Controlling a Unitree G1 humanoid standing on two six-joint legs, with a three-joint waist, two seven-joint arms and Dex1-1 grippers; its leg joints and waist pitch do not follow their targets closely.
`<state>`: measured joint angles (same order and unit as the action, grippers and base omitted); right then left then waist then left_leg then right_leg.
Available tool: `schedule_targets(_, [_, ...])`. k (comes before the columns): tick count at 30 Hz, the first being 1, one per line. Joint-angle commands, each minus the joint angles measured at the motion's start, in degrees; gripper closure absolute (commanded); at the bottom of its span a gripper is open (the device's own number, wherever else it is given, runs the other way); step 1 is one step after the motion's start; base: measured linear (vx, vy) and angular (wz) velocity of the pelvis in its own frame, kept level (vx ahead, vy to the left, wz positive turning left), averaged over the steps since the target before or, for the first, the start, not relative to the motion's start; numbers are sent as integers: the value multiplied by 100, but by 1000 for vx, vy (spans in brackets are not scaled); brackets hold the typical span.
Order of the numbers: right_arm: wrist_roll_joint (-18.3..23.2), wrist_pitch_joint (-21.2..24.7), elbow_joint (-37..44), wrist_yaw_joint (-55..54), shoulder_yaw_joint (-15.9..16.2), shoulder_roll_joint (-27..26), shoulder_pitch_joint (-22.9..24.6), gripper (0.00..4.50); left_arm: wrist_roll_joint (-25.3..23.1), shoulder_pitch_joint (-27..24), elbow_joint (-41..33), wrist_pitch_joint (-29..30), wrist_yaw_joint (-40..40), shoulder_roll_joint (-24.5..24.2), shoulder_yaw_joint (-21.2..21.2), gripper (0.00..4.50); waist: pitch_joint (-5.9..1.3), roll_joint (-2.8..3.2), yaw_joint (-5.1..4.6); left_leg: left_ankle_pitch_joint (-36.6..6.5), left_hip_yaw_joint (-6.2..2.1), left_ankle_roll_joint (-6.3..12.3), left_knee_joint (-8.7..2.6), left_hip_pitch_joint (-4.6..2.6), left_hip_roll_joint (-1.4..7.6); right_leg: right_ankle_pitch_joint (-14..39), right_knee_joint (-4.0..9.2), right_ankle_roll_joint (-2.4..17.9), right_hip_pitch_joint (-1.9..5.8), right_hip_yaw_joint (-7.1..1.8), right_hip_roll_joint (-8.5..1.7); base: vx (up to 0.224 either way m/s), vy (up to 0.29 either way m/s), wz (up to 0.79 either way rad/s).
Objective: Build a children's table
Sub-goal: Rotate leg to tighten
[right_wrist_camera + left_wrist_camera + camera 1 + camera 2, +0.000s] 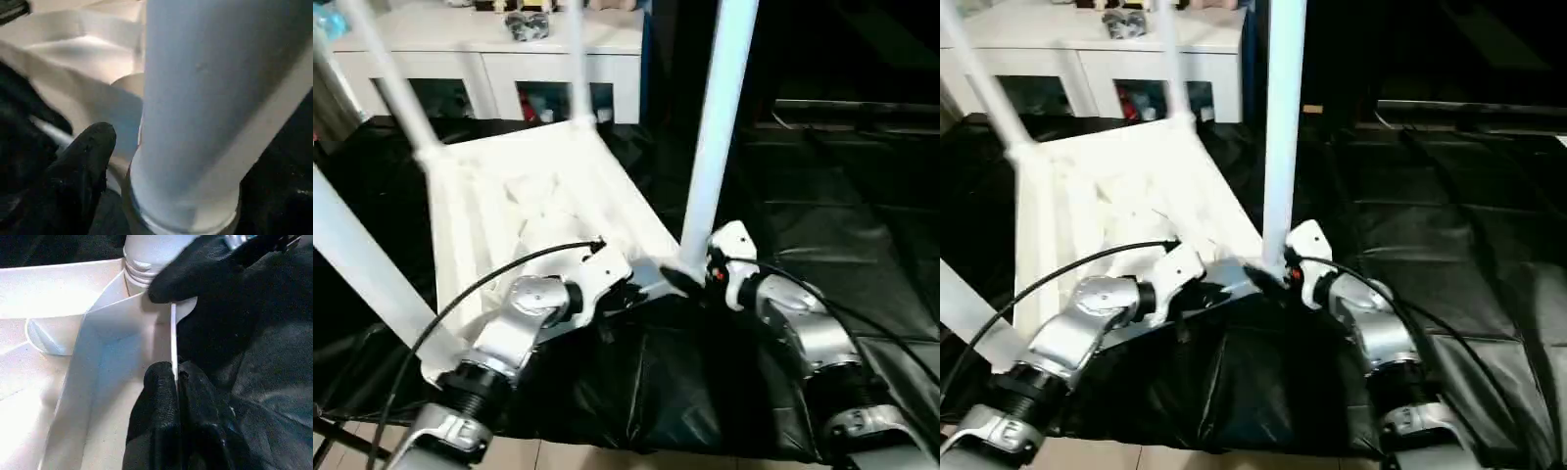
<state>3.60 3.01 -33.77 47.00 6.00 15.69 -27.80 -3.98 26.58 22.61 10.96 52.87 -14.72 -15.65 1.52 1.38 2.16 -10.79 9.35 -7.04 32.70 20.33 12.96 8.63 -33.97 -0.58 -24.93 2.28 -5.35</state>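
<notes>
tabletop: white plastic tabletop [538, 206] lies upside down on the black-draped work table [822, 225], ribbed underside up, near edge tilted toward the robot.
legs: four white tube legs stand up from the corner sockets; the near right leg [715, 137] rises just beside the right wrist, the near left leg [362, 264] leans out at the left, two more stand at the far corners.
left gripper: left gripper [171, 382] is pinched together on the thin rim wall of the tabletop, one finger on each face, close to the near right socket.
right gripper: right gripper [690, 279] sits at the foot of the near right leg; one black finger [83, 166] lies just beside the leg's base; the gripper is apart, not clamped.
handling (judged): hollow moulded plastic, likely light and fairly stiff, smooth enough to slip; the rim wall looks thin and may flex. the long legs should lever hard on the sockets, so take a leg low by its base, or the top by a rib or rim near a corner.
surface: glossy black sheeting, wrinkled, probably slick under the plastic.
room: white glass-door cabinet [489, 59] behind the table; pale floor at the near edge.
</notes>
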Motion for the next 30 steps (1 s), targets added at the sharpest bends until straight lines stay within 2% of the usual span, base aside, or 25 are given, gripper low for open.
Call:
schedule_targets(1, [-27,0,124,367,106,76,-11,60,246,-24,-177,-242,234,-44,11,450,-295,-80,-6,-1387,147,458,-325,70,-111,1542,413,1151,376,-65,-54,0,0,0])
schedule_targets(3, [-14,5,127,417,109,95,-13,60,255,-25,-182,-242,266,-65,11,450,-294,-81,-3,-1389,145,457,-326,70,-107,1577,414,1152,377,-65,-59,0,0,0])
schedule_targets(4, [-14,5,127,417,109,95,-13,76,255,-25,-182,-242,266,-65,11,450,-296,-85,-8,-1356,146,446,-325,73,-106,1538,406,1157,381,-67,-57,0,0,0])
schedule_targets(6, [177,76,252,947,226,267,5,85,362,-89,-267,-231,770,-320,-98,450,-306,-114,7,-1312,139,469,-323,67,-105,1512,389,1165,396,-65,-60,0,0,0])
schedule_targets(8, [260,118,307,1203,285,331,20,96,400,-118,-293,-241,1010,-432,-144,450,-302,-104,6,-1242,143,504,-317,73,-97,1357,373,1228,391,-69,-61,0,0,0])
schedule_targets(10, [358,156,406,1632,392,415,58,119,483,-141,-317,-178,1449,-647,-218,450,-305,-79,16,-1242,146,539,-315,47,-90,1213,353,1315,384,-62,-46,0,0,0])
schedule_targets(14, [400,184,484,1880,444,446,97,142,535,-141,-326,-136,1776,-823,-294,450,-304,-78,38,-1108,158,557,-309,49,-68,907,315,1467,392,-68,-52,0,0,0])
schedule_targets(17, [448,227,557,2022,473,480,141,176,531,-108,-286,-154,1855,-894,-307,450,-297,-83,47,-1155,154,498,-315,47,-74,1007,321,1445,402,-69,-59,0,0,0])
schedule_targets(21, [489,268,654,2174,535,547,219,188,556,-67,-253,-160,1935,-954,-312,450,-300,-92,61,-1111,157,480,-307,48,-80,1030,321,1407,408,-77,-61,0,0,0])
schedule_targets(23, [487,297,678,2159,526,521,244,188,533,-55,-220,-182,1842,-923,-286,450,-299,-91,71,-1083,155,478,-308,46,-79,1019,319,1398,408,-78,-58,0,0,0])
schedule_targets(26, [484,430,692,1794,426,323,322,189,406,2,-74,-200,1209,-698,-154,450,-295,-98,83,-1088,159,451,-307,49,-84,1076,330,1372,408,-84,-60,0,0,0])
schedule_targets(29, [345,378,321,617,134,-140,234,190,325,84,43,-124,379,-319,48,450,-259,-104,66,-1325,152,288,-332,44,-96,1671,391,1168,375,-86,-71,0,0,0])
schedule_targets(30, [342,382,246,374,76,-239,213,191,303,94,47,-110,235,-249,66,450,-258,-106,54,-1417,137,185,-345,48,-107,2021,420,1020,377,-81,-81,0,0,0])
